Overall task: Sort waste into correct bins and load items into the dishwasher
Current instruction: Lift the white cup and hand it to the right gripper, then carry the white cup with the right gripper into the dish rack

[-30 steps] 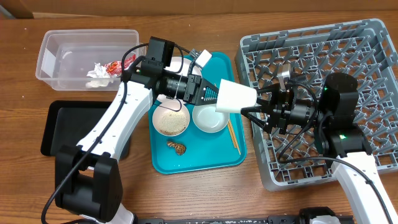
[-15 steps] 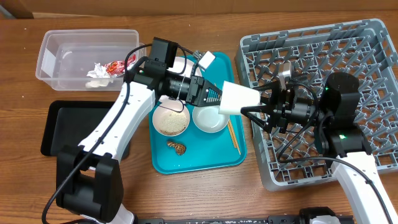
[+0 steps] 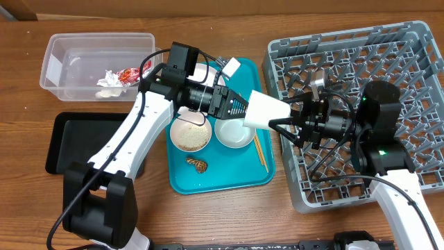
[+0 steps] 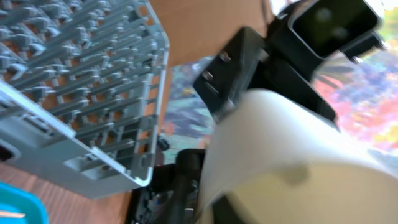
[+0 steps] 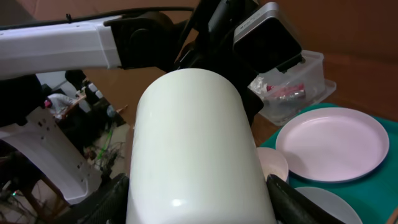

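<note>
A small white cup (image 3: pixel 266 111) hangs on its side above the right edge of the teal tray, between both arms. My left gripper (image 3: pixel 243 110) has its tips at the cup's rim; one dark finger (image 4: pixel 185 183) lies by the cup wall (image 4: pixel 292 155), too blurred to show whether it still pinches. My right gripper (image 3: pixel 279 115) reaches in from the grey dish rack (image 3: pixel 388 48) side. Its two black fingers (image 5: pixel 102 202) press both flanks of the cup (image 5: pixel 196 149). The clear tub (image 3: pixel 55 62) holds the red-and-white wrapper (image 3: pixel 125 75) and tissue wad (image 3: pixel 108 85).
On the teal tray (image 3: pixel 222 179) lie a bowl of rice (image 3: pixel 190 136), a white bowl (image 3: pixel 234 133), chopsticks (image 3: pixel 259 150) and a brown scrap (image 3: pixel 197 164). A pale pink plate (image 5: pixel 333 143) sits at the tray's back. The black tray (image 3: pixel 66 139) lies at the left.
The left arm has carried the cup a little to the right, into the right gripper's fingers, which have drawn in against its sides. Over the last half second nothing visibly moves.
</note>
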`<state>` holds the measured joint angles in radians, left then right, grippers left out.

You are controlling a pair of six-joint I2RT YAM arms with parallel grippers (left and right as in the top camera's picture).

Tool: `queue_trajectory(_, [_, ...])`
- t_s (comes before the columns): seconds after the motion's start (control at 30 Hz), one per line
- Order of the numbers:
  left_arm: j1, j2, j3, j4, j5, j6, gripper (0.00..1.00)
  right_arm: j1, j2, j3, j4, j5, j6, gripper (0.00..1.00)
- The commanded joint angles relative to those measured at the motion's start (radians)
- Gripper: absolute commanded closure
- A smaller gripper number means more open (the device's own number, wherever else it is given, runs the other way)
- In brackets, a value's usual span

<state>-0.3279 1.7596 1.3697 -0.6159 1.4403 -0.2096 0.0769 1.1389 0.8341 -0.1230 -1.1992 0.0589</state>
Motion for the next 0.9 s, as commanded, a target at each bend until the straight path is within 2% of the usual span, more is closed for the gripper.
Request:
queue_trajectory(0.0, [-0.013, 0.006, 0.006, -0.011, -0.168, 0.003, 0.48, 0.004, -0.001, 0.02, -0.031, -0.006, -0.002, 0.42])
queue_trajectory(0.03, [-0.012, 0.006, 0.006, -0.028, -0.261, 0.003, 0.39, 0.004, -0.001, 0.02, -0.045, -0.004, -0.002, 0.45])
queue_trajectory(0.1, [-0.012, 0.006, 0.006, -0.076, -0.471, 0.004, 0.28, 0.004, -0.001, 0.02, -0.089, 0.048, 0.035, 0.48])
queue_trajectory(0.23, [-0.003, 0.004, 0.009, -0.169, -0.753, 0.005, 0.26, 0.004, -0.002, 0.02, -0.206, 0.203, 0.049, 0.51])
queue_trajectory(0.37, [0.037, -0.029, 0.023, -0.244, -0.898, 0.008, 0.23, 0.004, -0.002, 0.026, -0.307, 0.373, 0.049, 0.58])
queue_trajectory(0.57, [0.155, -0.168, 0.068, -0.38, -1.121, 0.04, 0.21, -0.005, -0.003, 0.165, -0.549, 0.701, 0.049, 0.58])
queue_trajectory(0.63, [0.198, -0.228, 0.07, -0.404, -1.164, 0.053, 0.2, -0.024, -0.002, 0.245, -0.647, 0.847, 0.049, 0.58])
queue_trajectory(0.7, [0.238, -0.289, 0.07, -0.425, -1.192, 0.057, 0.18, -0.055, -0.002, 0.323, -0.735, 0.966, 0.05, 0.65])
queue_trajectory(0.87, [0.277, -0.376, 0.07, -0.44, -1.244, 0.057, 0.15, -0.2, 0.008, 0.446, -0.86, 1.164, 0.099, 0.69])
